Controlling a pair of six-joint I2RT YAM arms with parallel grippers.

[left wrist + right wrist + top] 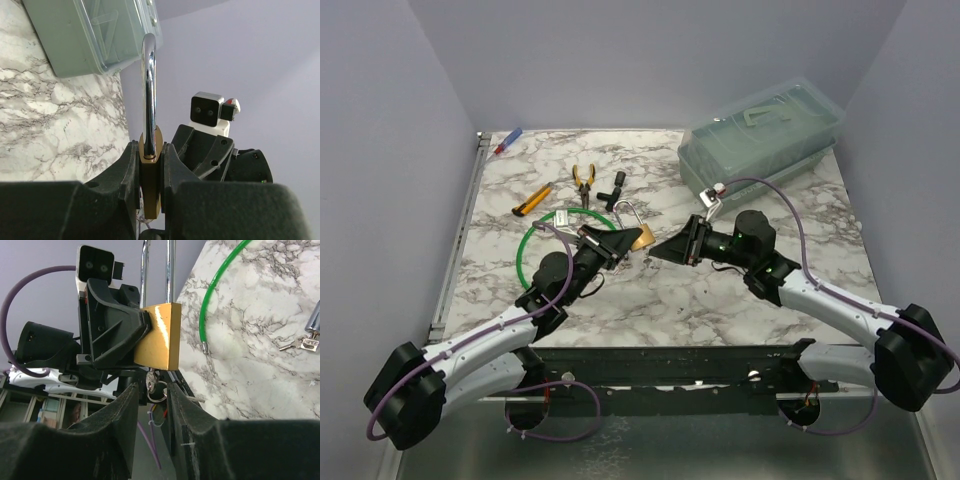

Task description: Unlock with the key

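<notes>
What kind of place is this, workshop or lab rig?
Likely a lab robot cell: marble-pattern table boxed in by plain walls, staged props like pliers and a plastic bin.

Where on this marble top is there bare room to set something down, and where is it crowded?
Bare: the near-centre strip of the marble table along its near edge, and the far middle between the orange-handled pliers and the clear plastic lidded box. Crowded: the left-centre, with the green cord loop, yellow utility knife and brass padlock held in the left gripper.
</notes>
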